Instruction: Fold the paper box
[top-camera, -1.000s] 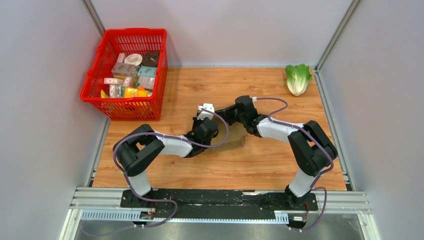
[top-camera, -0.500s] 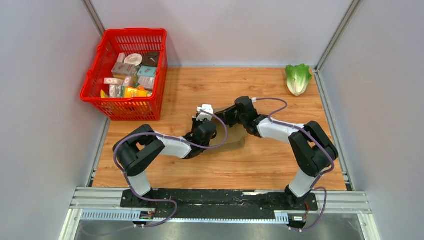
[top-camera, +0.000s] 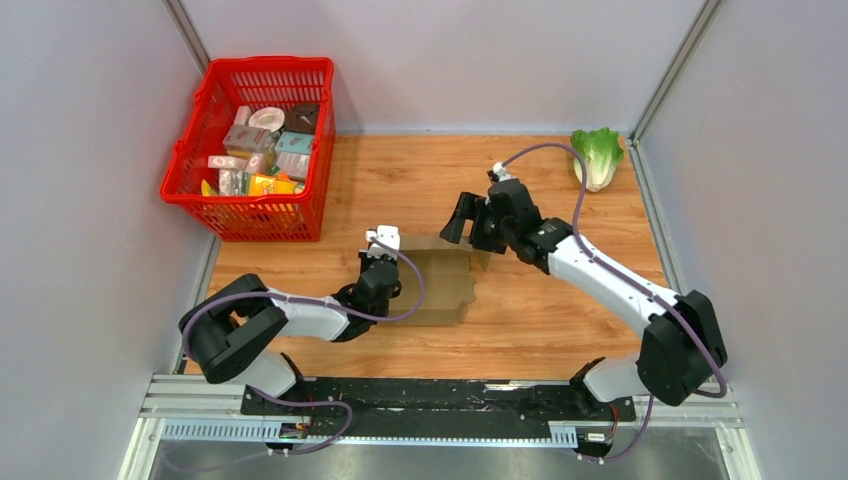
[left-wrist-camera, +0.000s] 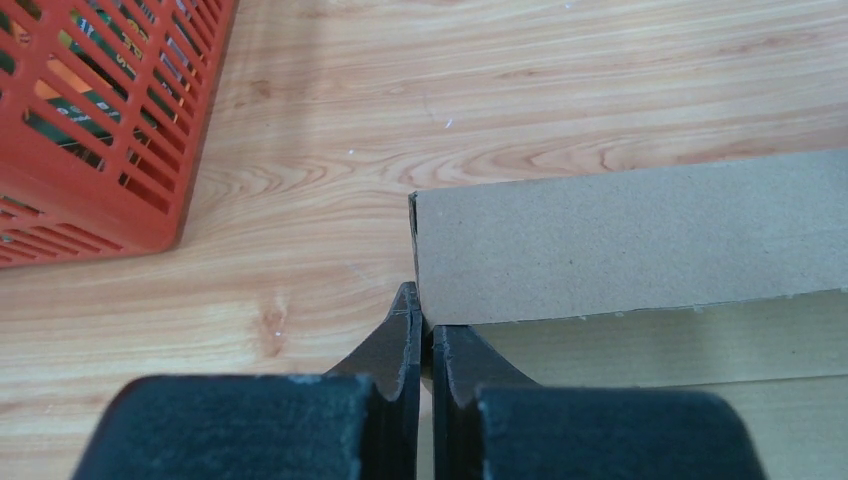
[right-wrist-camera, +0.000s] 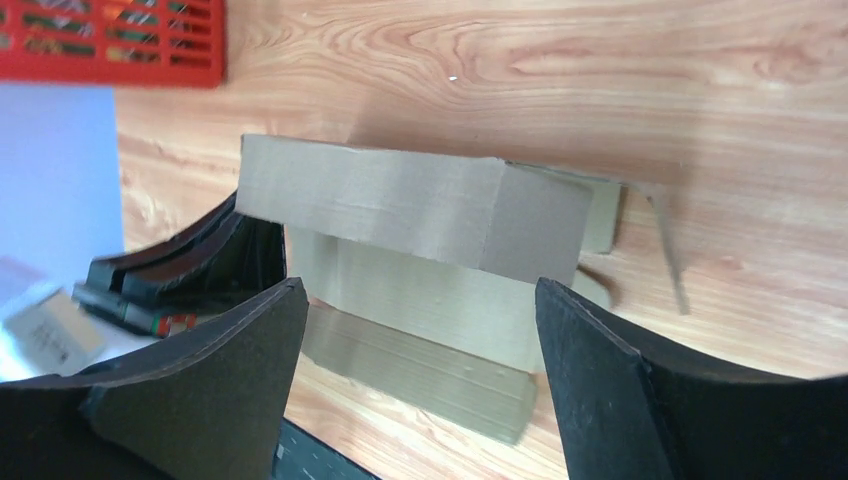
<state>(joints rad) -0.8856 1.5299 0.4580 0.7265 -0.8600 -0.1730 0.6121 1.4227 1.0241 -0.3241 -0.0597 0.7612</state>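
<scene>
The red basket (top-camera: 262, 218) of printed packages sits at the far left, well clear of the work. Just right of it, the left gripper (left-wrist-camera: 424, 320) has its jaws drawn tight at the left corner of the paper box (top-camera: 440, 288), apparently pinching the end of its raised side wall (right-wrist-camera: 400, 205). The box lies mid-table on the wooden table (top-camera: 540, 320), partly formed, with one wall up and other panels flat. The right gripper (top-camera: 462, 220) hovers over the far right side with jaws spread wide, holding nothing. To do this step well, the left pinch should act as a steady anchor. The right should descend onto a flat flap beside the crease and push it upright without dragging the box. The lettuce (top-camera: 597, 157) at the far right is no obstacle.
</scene>
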